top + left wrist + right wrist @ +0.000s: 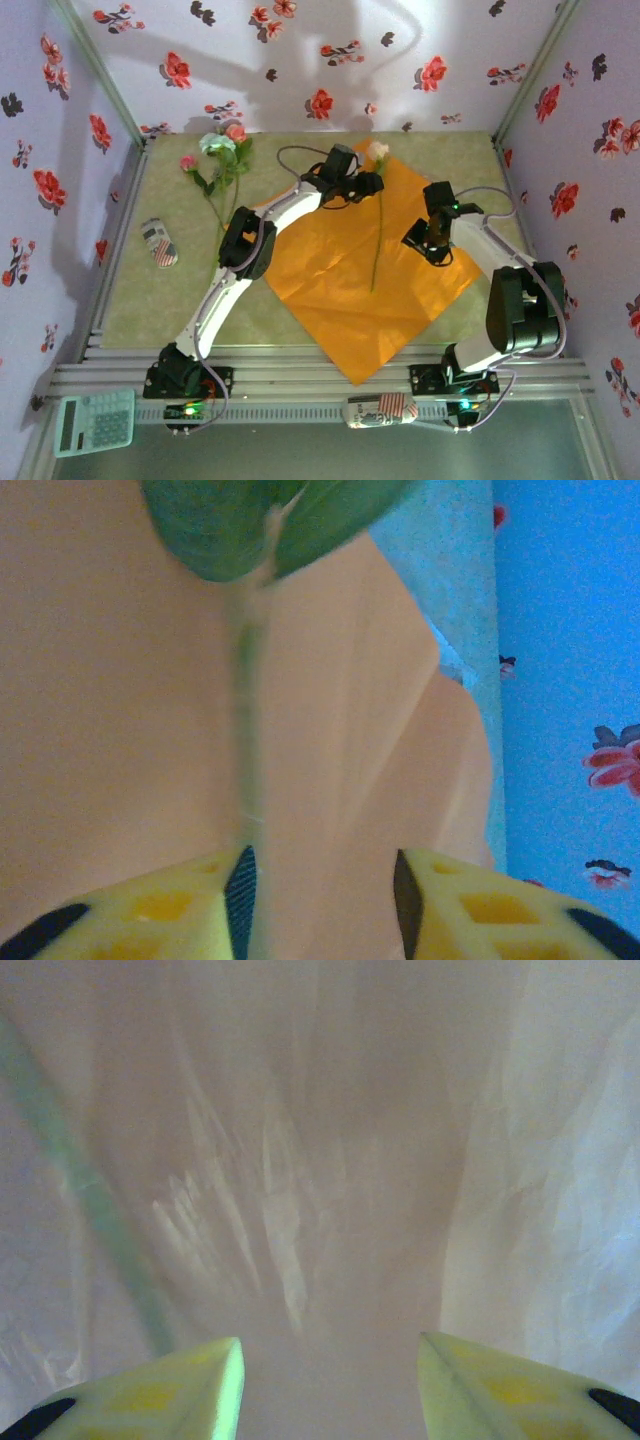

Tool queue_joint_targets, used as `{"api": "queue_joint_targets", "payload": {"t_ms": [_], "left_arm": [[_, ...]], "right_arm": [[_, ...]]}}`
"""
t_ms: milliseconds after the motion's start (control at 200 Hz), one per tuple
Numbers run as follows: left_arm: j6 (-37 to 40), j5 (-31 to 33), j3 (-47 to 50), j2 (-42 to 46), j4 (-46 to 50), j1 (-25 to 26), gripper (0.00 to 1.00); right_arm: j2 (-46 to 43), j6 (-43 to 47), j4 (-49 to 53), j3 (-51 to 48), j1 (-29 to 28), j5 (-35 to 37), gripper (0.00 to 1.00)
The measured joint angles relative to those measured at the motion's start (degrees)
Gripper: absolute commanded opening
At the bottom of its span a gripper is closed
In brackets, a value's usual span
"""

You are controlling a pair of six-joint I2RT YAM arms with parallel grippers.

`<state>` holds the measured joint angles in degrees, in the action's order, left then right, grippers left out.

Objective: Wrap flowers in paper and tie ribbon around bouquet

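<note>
Single cream flower (377, 240) is laid on the paper (320, 275). Its upper stem is hidden under the left gripper (366, 184), whose jaws are parted with the blurred stem between them. Remaining flowers (222, 152) are seen beside the paper. The right gripper (330, 1380) is held with jaws apart over the paper, and detail there is washed out.

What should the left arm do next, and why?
Probably lift away and reach for the pink and pale bluish flowers lying on the green table beside the big orange paper sheet. The left gripper stands open over the cream-bloomed green-stemmed flower already lying on that sheet.
</note>
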<state>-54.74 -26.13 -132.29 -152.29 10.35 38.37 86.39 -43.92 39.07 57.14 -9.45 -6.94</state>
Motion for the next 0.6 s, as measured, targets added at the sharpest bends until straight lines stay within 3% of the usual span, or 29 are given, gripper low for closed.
{"api": "queue_joint_targets", "payload": {"t_ms": [140, 385, 600], "left_arm": [[0.1, 1.3, 5.8, 4.4, 1.8, 0.0, 0.56], [-3.6, 3.0, 28.9, 23.3, -0.7, 0.0, 0.38], [-7.5, 3.7, 38.2, 25.1, -3.5, -0.9, 0.32]], "right_arm": [[0.0, 0.5, 0.0, 0.0, 0.0, 0.0, 0.5], [1.5, 1.6, -0.2, 0.1, 0.0, 0.1, 0.5], [2.8, 2.0, -0.2, 1.7, 0.0, 0.1, 0.5]]}}
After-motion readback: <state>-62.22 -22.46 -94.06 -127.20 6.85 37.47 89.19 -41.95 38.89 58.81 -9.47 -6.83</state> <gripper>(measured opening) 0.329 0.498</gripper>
